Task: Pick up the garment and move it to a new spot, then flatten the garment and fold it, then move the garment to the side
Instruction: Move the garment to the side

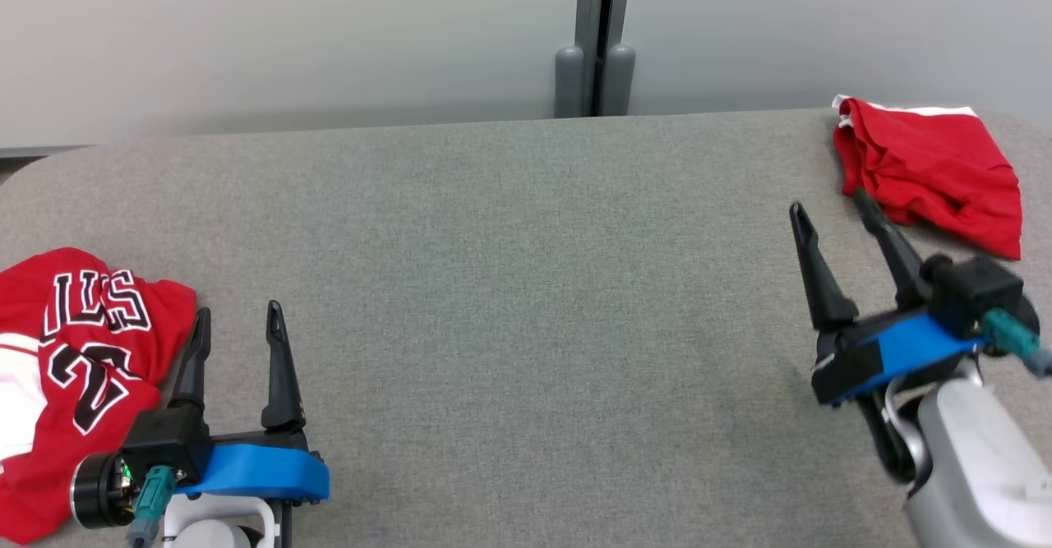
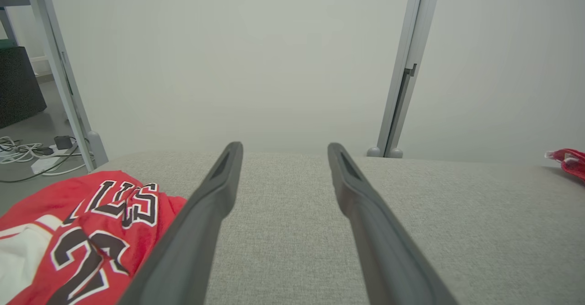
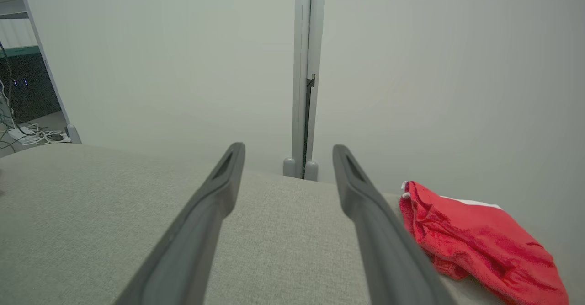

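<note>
A crumpled red jersey (image 1: pixel 74 367) with black-and-white lettering and a white patch lies at the table's near left edge; it also lies at the lower left of the left wrist view (image 2: pixel 91 232). My left gripper (image 1: pixel 238 311) stands open just to its right, its left finger close beside the cloth, nothing between the fingers (image 2: pixel 284 146). A second, plain red garment (image 1: pixel 929 170) with a white trim lies bunched at the far right corner (image 3: pixel 475 236). My right gripper (image 1: pixel 828 201) is open just left of it, its right fingertip at the cloth's edge, holding nothing (image 3: pixel 288 146).
The grey fabric-covered table (image 1: pixel 526 285) spans the view, with rounded corners. Behind it stand pale partition panels joined at a grey post (image 1: pixel 594 39). Cables lie on the floor (image 2: pixel 27 152) beyond the table's left edge.
</note>
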`<state>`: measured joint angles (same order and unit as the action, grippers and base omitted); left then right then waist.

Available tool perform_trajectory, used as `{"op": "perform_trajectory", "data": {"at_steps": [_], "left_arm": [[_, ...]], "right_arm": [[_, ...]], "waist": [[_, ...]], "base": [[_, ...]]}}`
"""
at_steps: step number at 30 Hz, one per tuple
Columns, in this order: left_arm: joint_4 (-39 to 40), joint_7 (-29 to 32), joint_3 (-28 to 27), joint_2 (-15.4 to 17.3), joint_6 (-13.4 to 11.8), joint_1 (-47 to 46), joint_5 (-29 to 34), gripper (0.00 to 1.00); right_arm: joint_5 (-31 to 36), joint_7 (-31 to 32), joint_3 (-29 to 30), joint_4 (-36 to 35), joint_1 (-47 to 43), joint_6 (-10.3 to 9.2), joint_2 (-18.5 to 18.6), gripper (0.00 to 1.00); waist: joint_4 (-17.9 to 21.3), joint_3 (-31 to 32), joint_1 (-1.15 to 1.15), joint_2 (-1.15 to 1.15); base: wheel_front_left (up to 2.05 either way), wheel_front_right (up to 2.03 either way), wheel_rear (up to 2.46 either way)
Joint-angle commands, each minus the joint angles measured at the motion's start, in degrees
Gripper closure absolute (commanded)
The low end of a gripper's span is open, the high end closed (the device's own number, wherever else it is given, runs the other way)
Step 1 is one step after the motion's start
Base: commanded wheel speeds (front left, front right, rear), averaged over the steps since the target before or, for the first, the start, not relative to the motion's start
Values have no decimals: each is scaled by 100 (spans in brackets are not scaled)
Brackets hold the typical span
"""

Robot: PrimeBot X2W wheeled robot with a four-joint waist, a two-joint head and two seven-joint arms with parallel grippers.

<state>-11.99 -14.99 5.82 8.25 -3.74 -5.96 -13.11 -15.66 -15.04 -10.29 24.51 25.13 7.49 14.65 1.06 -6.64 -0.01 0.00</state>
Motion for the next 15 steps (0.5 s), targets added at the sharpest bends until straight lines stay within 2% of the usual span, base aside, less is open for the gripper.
{"op": "perform_trajectory", "data": {"at_steps": [1,9,15], "left_arm": [[14,-16,-11,17,-23,63,-33,0],[60,41,42,39,-44,142,-64,0],[89,65,92,58,-70,187,-82,0]], "right_arm": [[74,-6,142,-187,-342,1,-161,0],[400,237,695,-1085,-1342,1,-642,0],[595,461,1075,-1629,-1869,1,-867,0]], "waist": [[32,73,1,0],[30,160,1,0],[-6,185,1,0]], "base": [[0,0,0],[0,0,0],[0,0,0]]}}
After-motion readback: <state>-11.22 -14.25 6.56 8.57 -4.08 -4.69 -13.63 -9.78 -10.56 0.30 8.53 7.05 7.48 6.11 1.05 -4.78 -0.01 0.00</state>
